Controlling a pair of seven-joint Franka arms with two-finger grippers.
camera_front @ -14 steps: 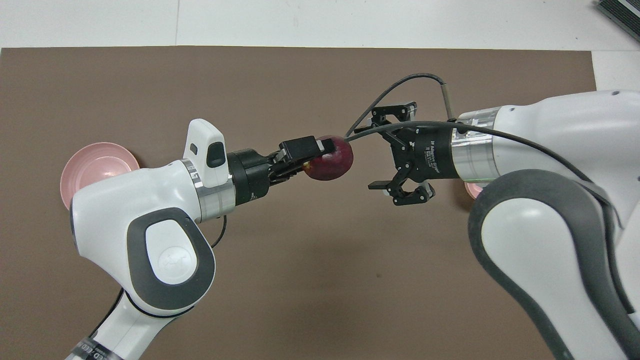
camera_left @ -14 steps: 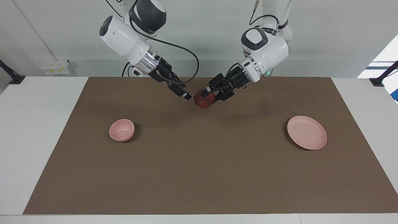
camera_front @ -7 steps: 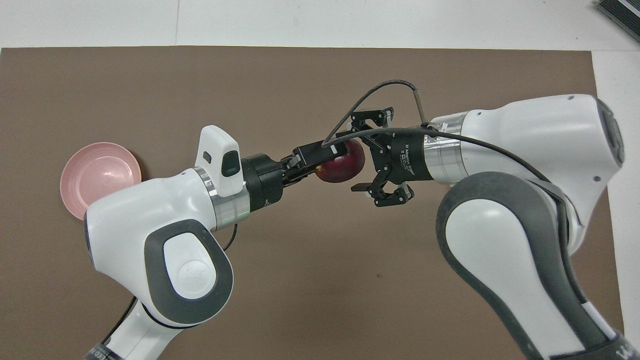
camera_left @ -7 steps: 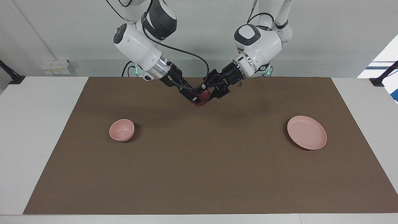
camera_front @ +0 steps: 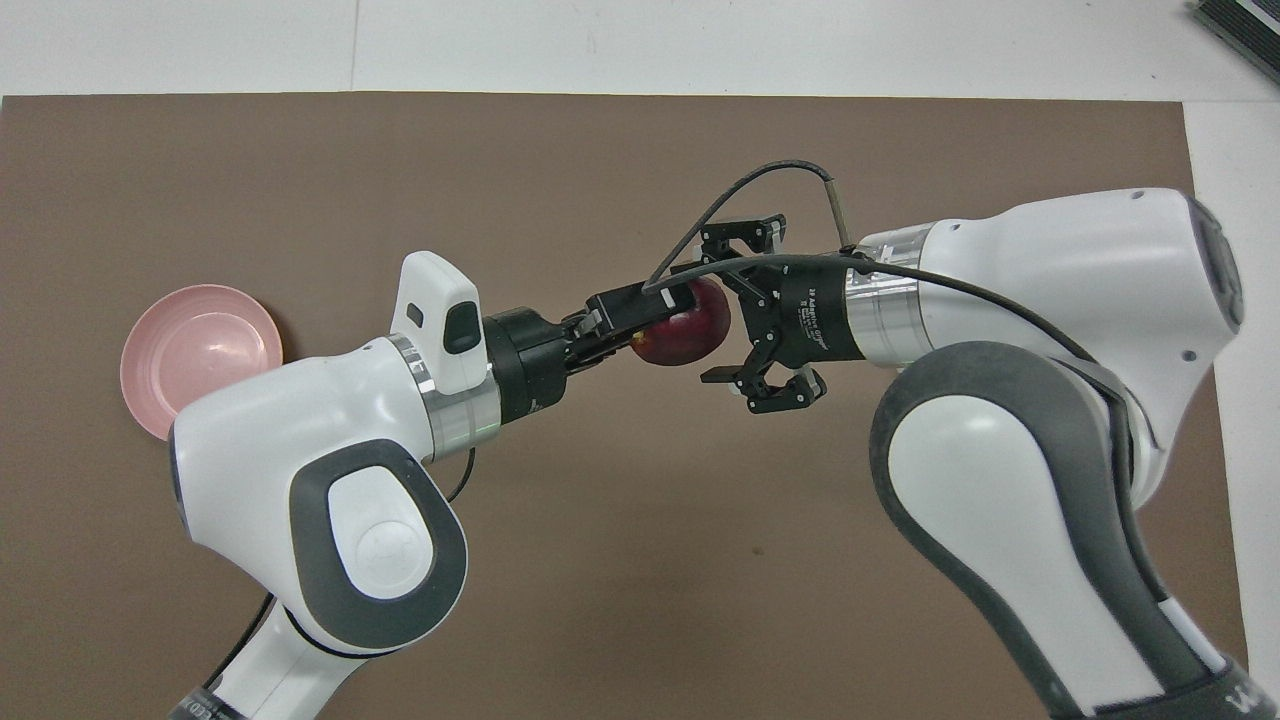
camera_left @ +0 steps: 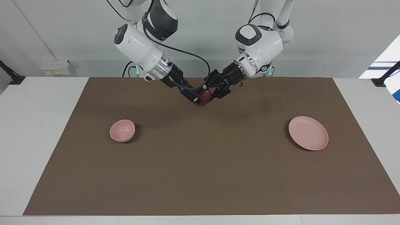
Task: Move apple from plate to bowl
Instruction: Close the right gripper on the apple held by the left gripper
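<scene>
Facing view
- The apple (camera_left: 202, 98) is up in the air over the brown mat (camera_left: 206, 175), above the middle of the table (camera_left: 31, 125) at the robots' end, between the two arms.
- The left pincer (camera_left: 207, 92) comes in from the left arm's end and pinches the apple between its fingers.
- The right pincer (camera_left: 195, 96) comes in from the right arm's end and meets the apple from the other direction; its fingers sit around the fruit, but whether they press on it I cannot tell here.
- The bowl (camera_left: 122, 130) stands on the mat toward the right arm's end, with nothing in it.
- The plate (camera_left: 308, 132) lies on the mat toward the left arm's end, also bare, well apart from the bowl.

Overhead view
- The apple (camera_front: 685, 332) shows dark red between the two wrists.
- The left pincer (camera_front: 655, 320) grips it, one black finger (camera_front: 640, 303) lying across the top of the fruit.
- The right pincer (camera_front: 735, 305) has its fingers spread wide, one above and one below the apple's outline, not closed on it.
- The plate (camera_front: 190, 350) is partly hidden under the left arm.
</scene>
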